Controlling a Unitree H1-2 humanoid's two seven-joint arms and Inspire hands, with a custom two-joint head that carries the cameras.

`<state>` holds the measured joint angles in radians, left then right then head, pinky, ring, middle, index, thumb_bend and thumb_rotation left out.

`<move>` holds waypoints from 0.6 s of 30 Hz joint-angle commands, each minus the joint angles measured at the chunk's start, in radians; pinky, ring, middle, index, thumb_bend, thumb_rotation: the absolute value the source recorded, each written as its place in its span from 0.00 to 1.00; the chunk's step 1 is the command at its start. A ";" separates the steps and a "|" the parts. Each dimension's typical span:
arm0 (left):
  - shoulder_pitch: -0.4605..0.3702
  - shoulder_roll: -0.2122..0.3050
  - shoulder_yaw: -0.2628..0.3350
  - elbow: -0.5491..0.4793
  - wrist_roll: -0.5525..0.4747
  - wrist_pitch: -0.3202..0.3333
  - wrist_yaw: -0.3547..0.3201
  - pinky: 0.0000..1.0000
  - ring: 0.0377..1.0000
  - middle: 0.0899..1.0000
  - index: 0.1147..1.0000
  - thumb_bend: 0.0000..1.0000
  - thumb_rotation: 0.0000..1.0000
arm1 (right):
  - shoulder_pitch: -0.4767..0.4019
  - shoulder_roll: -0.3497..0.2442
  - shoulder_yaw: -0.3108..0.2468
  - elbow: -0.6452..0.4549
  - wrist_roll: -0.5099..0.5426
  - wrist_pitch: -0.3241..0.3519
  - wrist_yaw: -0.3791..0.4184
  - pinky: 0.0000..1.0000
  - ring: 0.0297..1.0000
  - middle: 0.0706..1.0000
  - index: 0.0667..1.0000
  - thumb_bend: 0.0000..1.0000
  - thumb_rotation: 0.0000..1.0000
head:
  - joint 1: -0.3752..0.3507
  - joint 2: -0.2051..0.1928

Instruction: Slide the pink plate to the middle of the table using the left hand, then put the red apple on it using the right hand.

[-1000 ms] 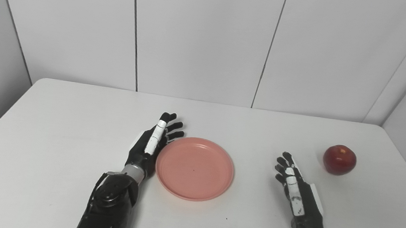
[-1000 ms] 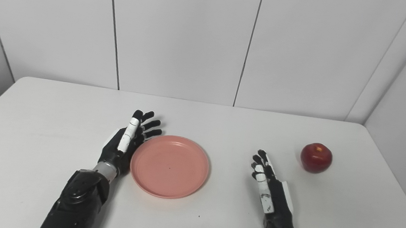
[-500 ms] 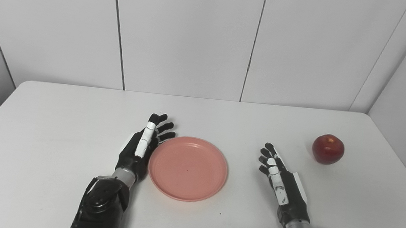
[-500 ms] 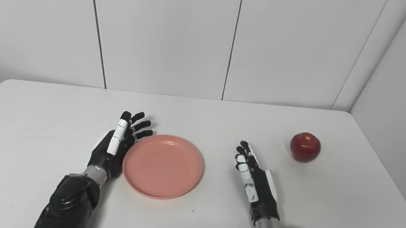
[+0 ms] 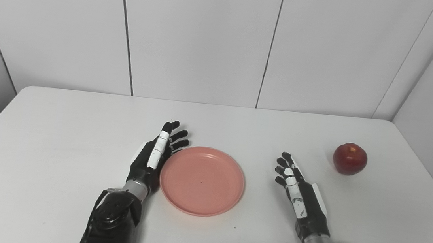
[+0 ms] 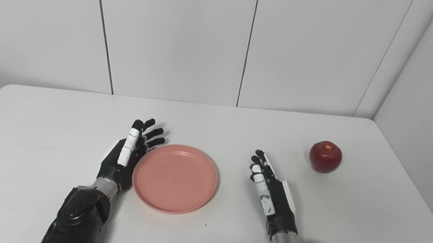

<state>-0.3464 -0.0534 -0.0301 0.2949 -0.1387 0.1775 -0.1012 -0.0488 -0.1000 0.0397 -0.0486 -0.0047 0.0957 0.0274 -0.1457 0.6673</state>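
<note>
We see our left hand [image 5: 153,157], fingers spread and flat against the pink plate's [image 5: 202,180] left rim, having nudged it slightly right to mid-table, while our right hand [image 5: 301,191] waits open and empty, well apart from the red apple [image 5: 350,158] far right.

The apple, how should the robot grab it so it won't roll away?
Probably best from above, with the right hand closing fingers and thumb around the widest part of the apple. It is round, sits upright with its top dimple up, and has bare table all around it, so nothing blocks the hand.
</note>
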 commanded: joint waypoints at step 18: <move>-0.023 -0.016 0.038 0.148 0.043 -0.140 0.061 0.80 0.82 0.87 0.90 0.90 0.89 | -0.017 -0.029 0.040 -0.024 -0.144 -0.102 -0.020 0.80 0.88 0.91 0.94 0.75 1.00 | -0.069 -0.040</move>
<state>-0.3734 -0.0787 0.0028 0.4086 -0.1001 0.0188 -0.0498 -0.0486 -0.1188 0.0689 -0.0432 -0.1176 0.0486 0.0108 -0.2162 0.6274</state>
